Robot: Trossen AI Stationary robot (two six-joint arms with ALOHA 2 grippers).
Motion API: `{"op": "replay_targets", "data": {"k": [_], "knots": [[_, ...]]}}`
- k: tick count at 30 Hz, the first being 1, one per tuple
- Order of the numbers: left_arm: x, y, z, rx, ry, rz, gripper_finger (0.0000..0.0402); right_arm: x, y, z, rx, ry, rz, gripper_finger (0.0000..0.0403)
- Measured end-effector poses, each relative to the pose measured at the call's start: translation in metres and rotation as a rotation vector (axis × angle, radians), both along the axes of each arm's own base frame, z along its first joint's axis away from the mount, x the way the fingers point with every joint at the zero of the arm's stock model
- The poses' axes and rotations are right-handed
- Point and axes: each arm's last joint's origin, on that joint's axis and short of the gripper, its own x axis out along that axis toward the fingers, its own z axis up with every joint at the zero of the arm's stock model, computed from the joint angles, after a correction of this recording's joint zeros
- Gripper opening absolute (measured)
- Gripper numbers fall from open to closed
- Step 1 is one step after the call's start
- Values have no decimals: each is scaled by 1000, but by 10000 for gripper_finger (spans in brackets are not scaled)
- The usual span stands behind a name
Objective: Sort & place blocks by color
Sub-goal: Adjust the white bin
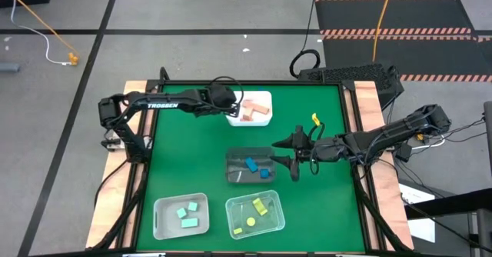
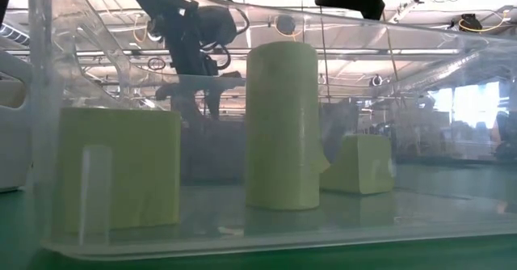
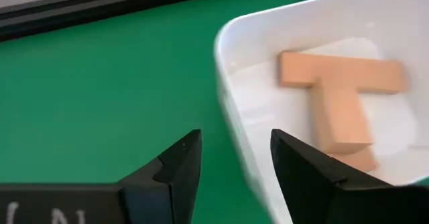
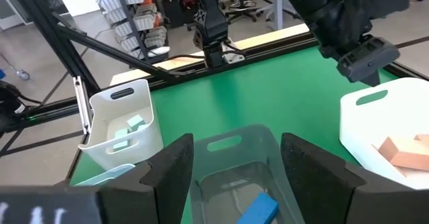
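Observation:
Tan blocks [image 3: 342,96] lie in a white bin [image 1: 261,98] at the table's far middle. My left gripper [image 3: 234,163] hovers open over that bin's left rim [image 3: 231,90], with nothing between its fingers. Blue blocks [image 1: 257,167] lie in a dark see-through bin [image 1: 234,176] at the centre. My right gripper [image 4: 234,163] stands open and empty just right of it, pointing over it. Mint green blocks [image 1: 187,213] and yellow blocks [image 1: 256,211] lie in two near bins. No yellow block lies loose on the green table.
In the low view the clear bin's wall [image 2: 452,76] fills the picture, with a yellow cylinder [image 2: 281,124] upright between two other yellow blocks. Bare green table [image 1: 184,149] lies left of the centre bin and at the near right [image 1: 323,211].

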Motion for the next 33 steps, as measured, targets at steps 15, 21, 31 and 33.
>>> {"op": "replay_targets", "data": {"k": [15,21,31,33], "knots": [[11,4,-18,-35,-22,0,178,2,-3,3,-12,-28,-8,215],[14,5,-35,-77,21,12,133,4,-2,14,22,-142,-10,215],[2,10,-31,-102,75,39,9,5,-2,31,59,-319,-11,215],[-5,11,-28,-117,110,51,11,5,-3,31,47,-316,-18,215]]}}
